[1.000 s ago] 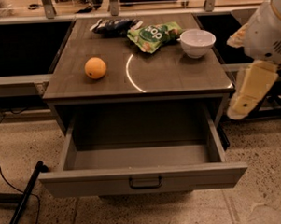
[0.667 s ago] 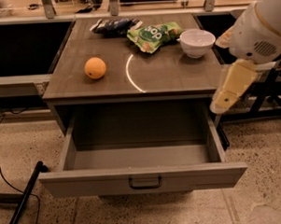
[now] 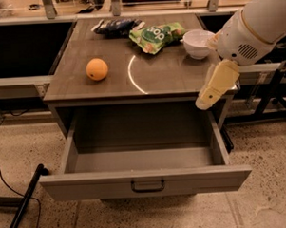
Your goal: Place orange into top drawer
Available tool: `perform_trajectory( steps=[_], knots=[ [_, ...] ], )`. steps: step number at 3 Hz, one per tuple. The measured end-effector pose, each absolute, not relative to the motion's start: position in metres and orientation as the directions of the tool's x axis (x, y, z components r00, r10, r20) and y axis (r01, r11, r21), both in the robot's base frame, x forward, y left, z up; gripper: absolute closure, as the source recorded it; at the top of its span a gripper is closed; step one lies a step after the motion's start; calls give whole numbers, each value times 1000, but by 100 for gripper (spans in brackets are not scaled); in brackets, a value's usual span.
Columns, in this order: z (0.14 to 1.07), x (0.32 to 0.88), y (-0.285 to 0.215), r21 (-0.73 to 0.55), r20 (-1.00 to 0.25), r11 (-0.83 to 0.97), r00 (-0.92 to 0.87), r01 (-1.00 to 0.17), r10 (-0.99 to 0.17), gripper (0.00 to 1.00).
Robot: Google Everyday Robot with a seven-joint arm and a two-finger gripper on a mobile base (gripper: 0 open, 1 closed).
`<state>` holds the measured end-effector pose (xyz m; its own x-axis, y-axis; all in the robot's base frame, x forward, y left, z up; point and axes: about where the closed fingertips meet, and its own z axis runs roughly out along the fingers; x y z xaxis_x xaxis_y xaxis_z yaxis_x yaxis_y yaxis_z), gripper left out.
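The orange (image 3: 97, 69) sits on the left part of the brown tabletop (image 3: 170, 74), by itself. The top drawer (image 3: 89, 184) below is pulled out wide, and nothing shows inside it. Its dark handle (image 3: 147, 185) is at the centre of the front panel. My gripper (image 3: 205, 102) hangs down from the white arm (image 3: 253, 28) at the table's right front corner, above the drawer's right side wall. It is far to the right of the orange and holds nothing that I can see.
A white bowl (image 3: 197, 43), a green snack bag (image 3: 156, 37) and a dark snack bag (image 3: 115, 26) lie at the back of the tabletop. Dark shelves stand on both sides. A black pole and cable (image 3: 23, 204) lie on the floor at the left.
The arm and gripper have moved left and slightly down, from beside the table to over its right front corner. The orange and drawer have not moved.
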<state>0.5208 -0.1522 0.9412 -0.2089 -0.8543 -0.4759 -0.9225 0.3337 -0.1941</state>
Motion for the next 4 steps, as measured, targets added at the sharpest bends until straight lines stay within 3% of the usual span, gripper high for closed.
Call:
perform_trajectory(
  steps=[4],
  knots=[
    [915,634,-31,-186,-706,479,-222,-858,-673,0]
  ],
)
